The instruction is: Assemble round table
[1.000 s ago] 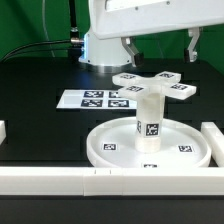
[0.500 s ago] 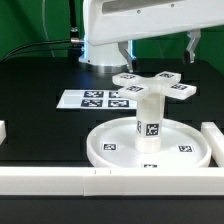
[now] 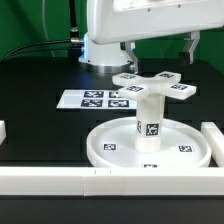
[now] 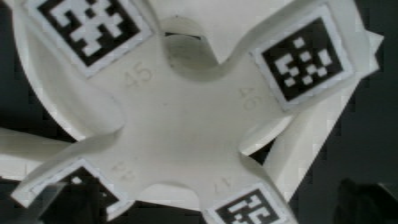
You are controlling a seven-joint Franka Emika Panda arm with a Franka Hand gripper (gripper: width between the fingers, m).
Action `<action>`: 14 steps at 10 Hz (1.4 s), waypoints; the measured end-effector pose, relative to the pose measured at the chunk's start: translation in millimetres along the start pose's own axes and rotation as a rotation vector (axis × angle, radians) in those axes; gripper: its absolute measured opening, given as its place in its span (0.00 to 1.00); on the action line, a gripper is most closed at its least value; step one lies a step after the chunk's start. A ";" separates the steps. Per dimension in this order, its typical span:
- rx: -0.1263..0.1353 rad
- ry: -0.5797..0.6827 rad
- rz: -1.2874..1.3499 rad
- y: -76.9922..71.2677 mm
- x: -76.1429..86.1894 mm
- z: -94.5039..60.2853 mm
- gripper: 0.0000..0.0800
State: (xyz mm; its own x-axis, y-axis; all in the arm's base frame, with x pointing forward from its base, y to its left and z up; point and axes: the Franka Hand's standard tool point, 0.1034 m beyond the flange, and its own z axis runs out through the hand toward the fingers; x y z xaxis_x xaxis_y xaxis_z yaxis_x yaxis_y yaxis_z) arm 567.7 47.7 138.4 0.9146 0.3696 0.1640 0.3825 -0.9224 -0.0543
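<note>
We saw the large white plastic rimmed disc (image 3: 108, 150) lying flat on the black tabletop (image 3: 40, 75). The short white cylinder post (image 3: 149, 120) stood upright on its central hub, and the flat white cross-shaped piece (image 3: 155, 85) sat level on top of the post. Each part bore black-and-white square tags. The gripper (image 3: 160, 52) hovered just above the cross-shaped piece with its dark fingers (image 3: 192, 46) spread wide, released and grasping nothing, while the wrist view looked straight onto the tagged arms.
</note>
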 end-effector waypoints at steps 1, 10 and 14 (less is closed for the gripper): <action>0.000 0.000 -0.068 0.7 -0.3 0.2 0.81; -0.033 -0.047 -0.865 12.0 -4.3 -0.2 0.81; -0.044 -0.065 -1.117 12.8 -9.6 3.6 0.81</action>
State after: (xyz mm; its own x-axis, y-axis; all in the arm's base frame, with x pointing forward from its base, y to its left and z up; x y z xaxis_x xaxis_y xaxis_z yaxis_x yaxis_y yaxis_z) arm 564.3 32.8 132.6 0.0668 0.9967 0.0469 0.9893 -0.0723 0.1266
